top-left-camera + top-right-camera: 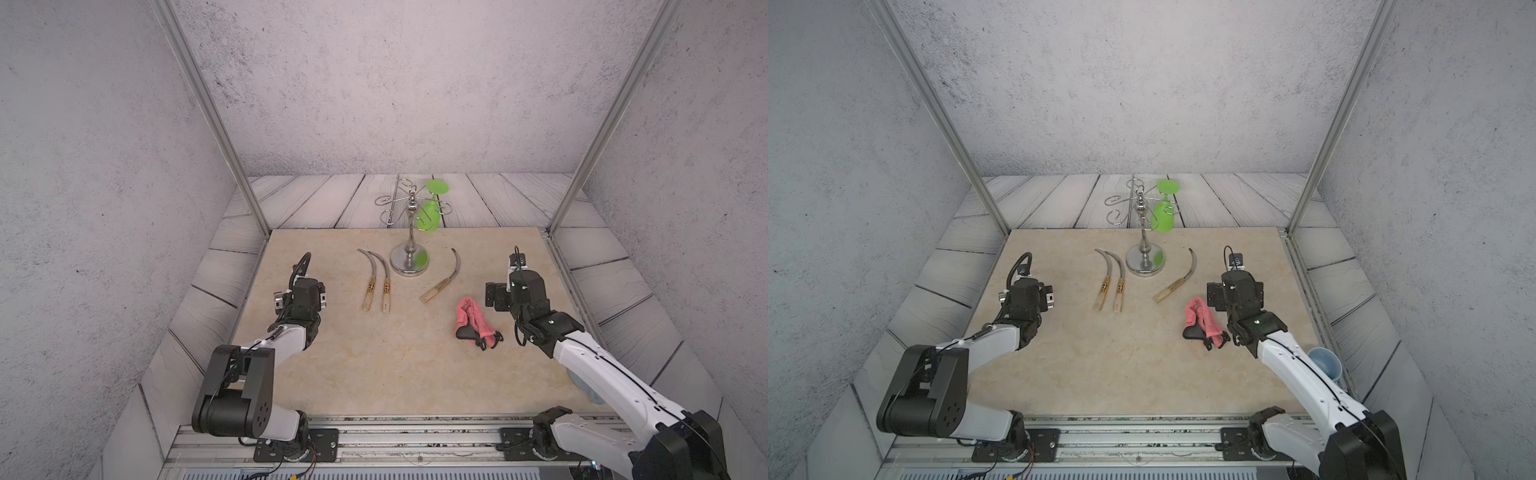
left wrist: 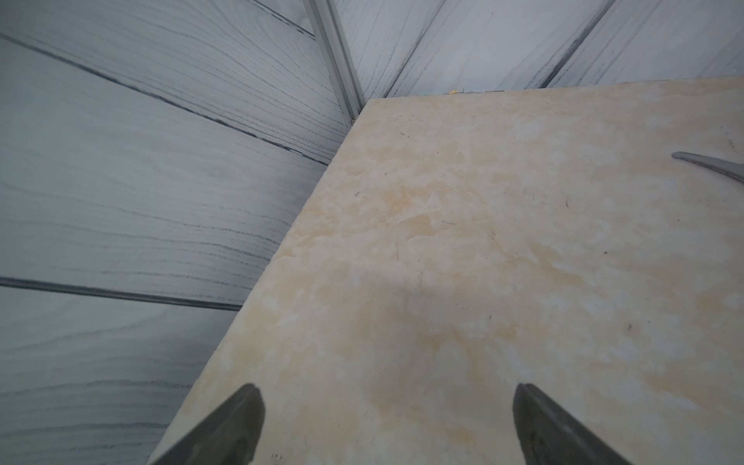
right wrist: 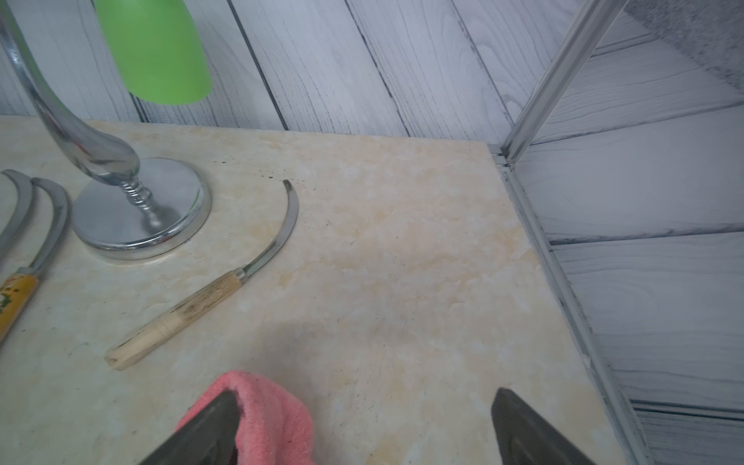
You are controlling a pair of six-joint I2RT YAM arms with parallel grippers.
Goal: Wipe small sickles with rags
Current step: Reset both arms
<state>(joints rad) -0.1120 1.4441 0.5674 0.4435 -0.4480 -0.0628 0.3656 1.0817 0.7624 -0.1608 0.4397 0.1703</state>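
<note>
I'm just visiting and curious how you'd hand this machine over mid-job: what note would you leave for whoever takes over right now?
Left gripper: open, empty, above the table.
Right gripper: open, empty, beside the pink rag, which lies on the table.
Sickles: banded pair side by side on the left-arm side of the chrome stand; plain-handled sickle on the other side, nearer the rag.
Done: nothing to see yet.
Left: grasp rag, wipe all three sickles.

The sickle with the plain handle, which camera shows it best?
The right wrist view: the plain-handled sickle lies close and whole, from handle end to blade tip. Both top views show it whole too, but small. The left wrist view misses it, showing only the blade tip of another sickle.
</note>
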